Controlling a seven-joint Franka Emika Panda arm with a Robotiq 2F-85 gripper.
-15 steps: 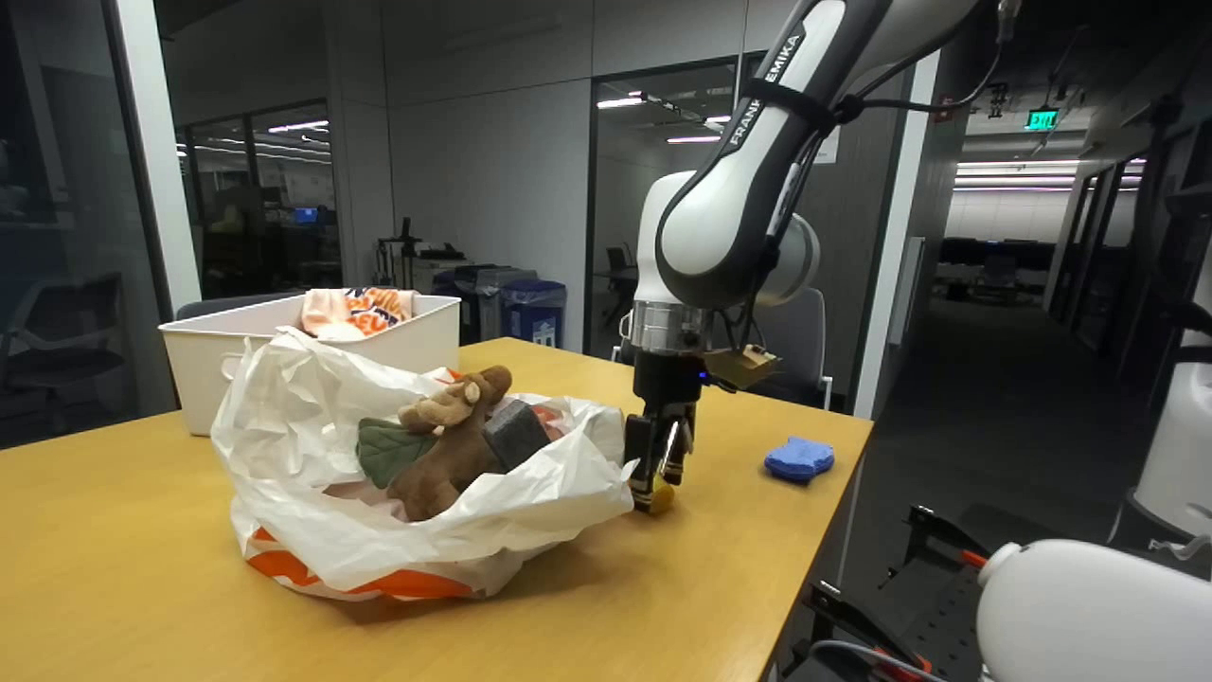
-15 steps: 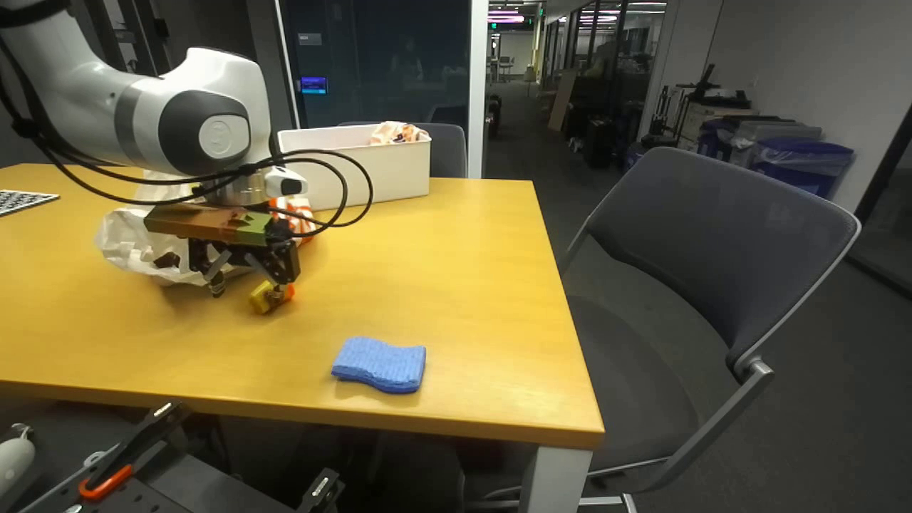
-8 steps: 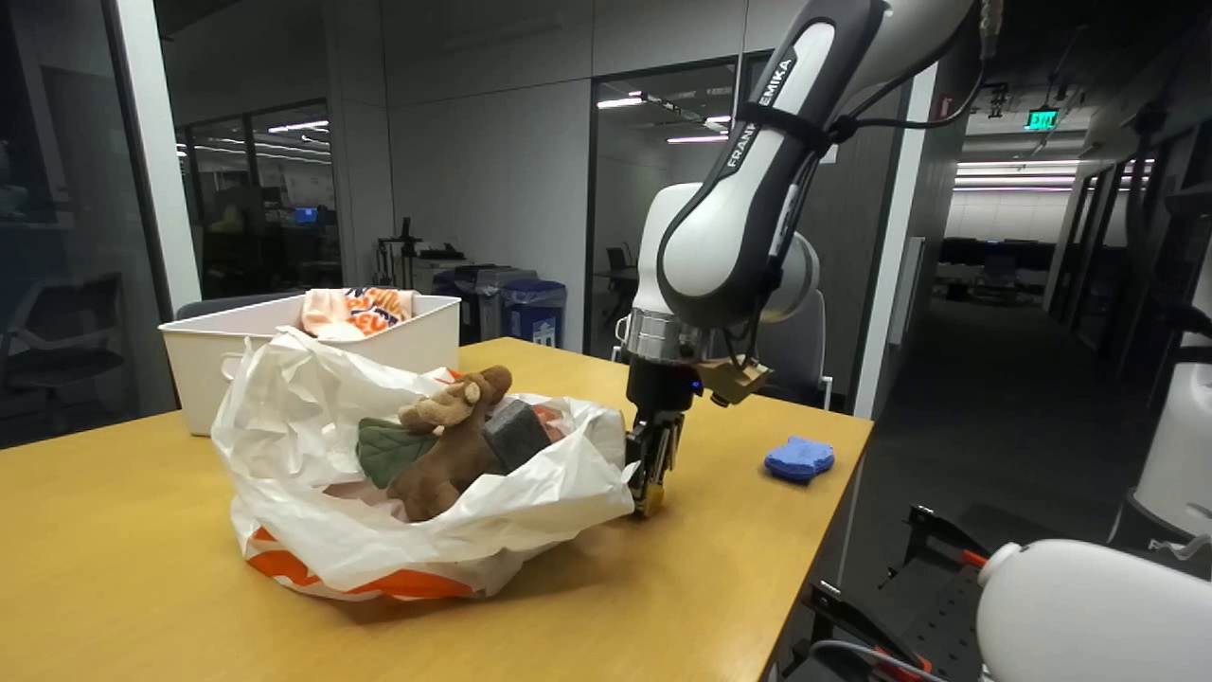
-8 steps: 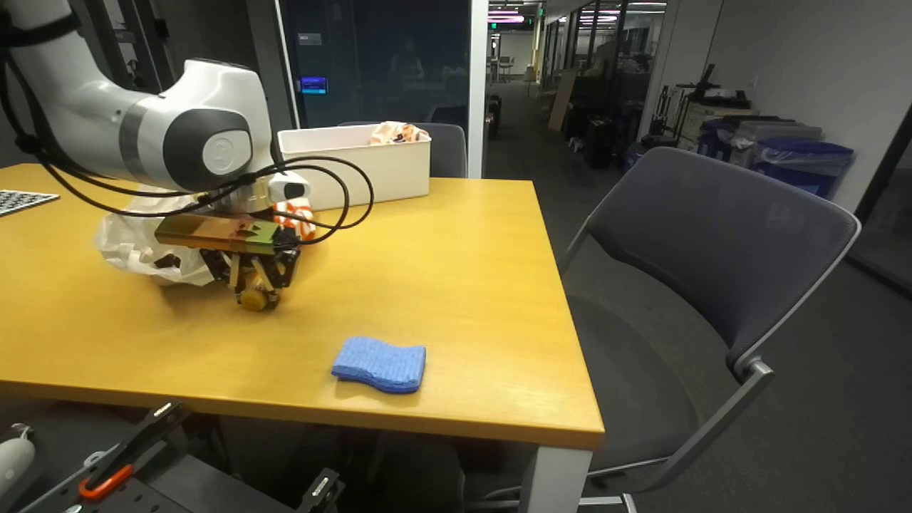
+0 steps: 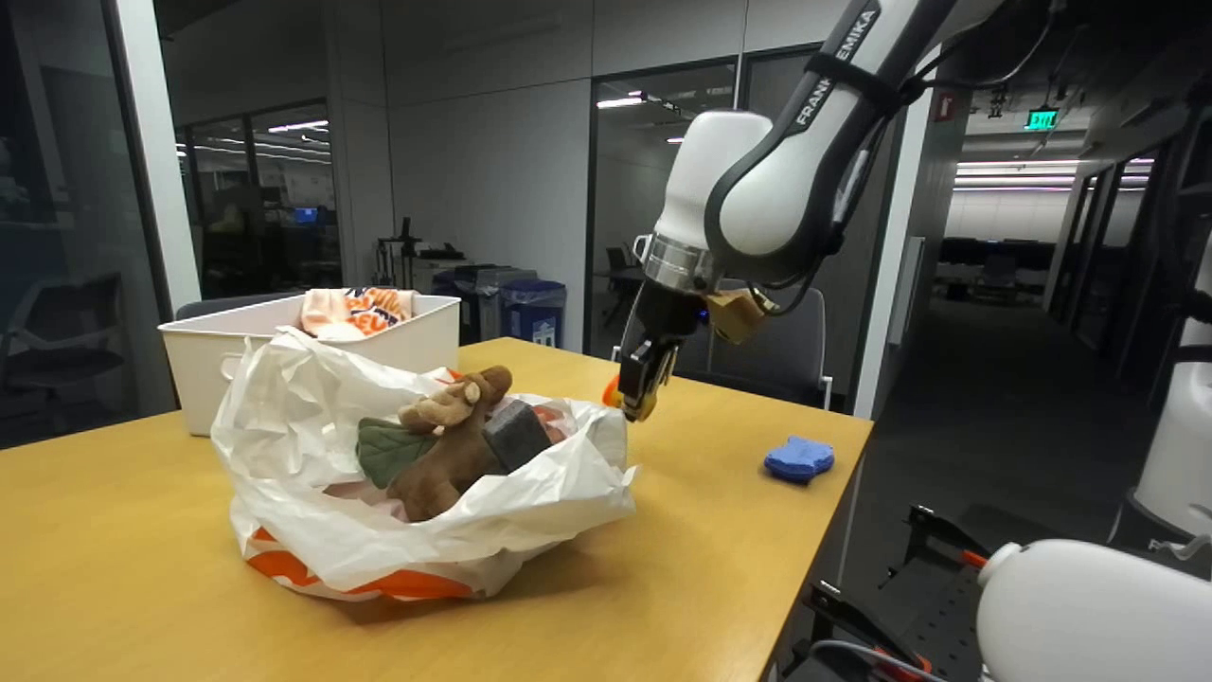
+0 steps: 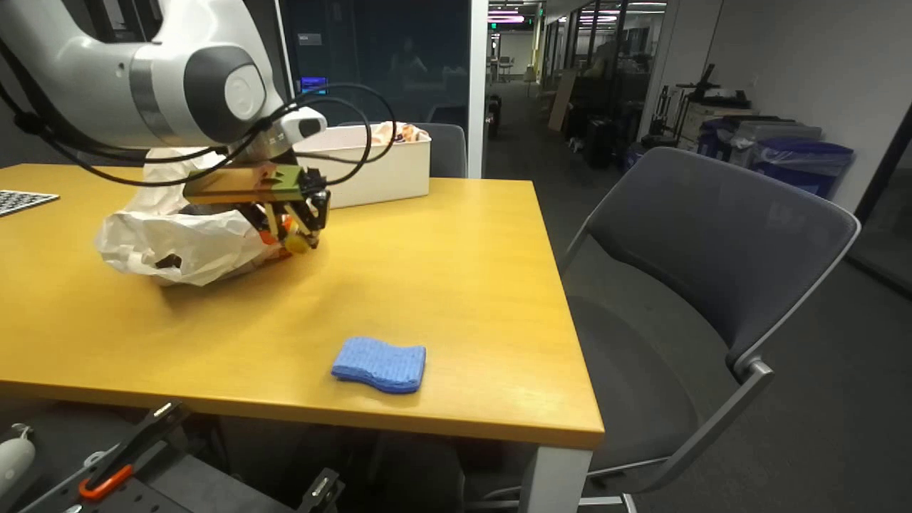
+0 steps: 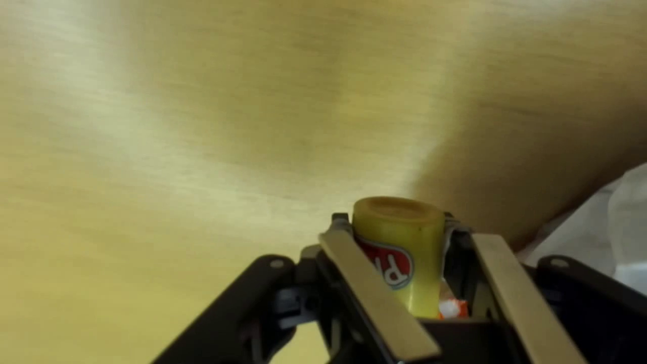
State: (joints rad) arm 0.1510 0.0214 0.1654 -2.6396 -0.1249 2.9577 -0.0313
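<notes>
Wrist view soft, glare across table point(image 7: 126, 136); corridor point(image 5: 956, 398) dim.

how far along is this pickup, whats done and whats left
Done: the yellow container is lifted clear of the table in the wrist view. In hand: the gripper holds it near the white bag. Left, it seems: letting go, as the jaws are closed on it.
</notes>
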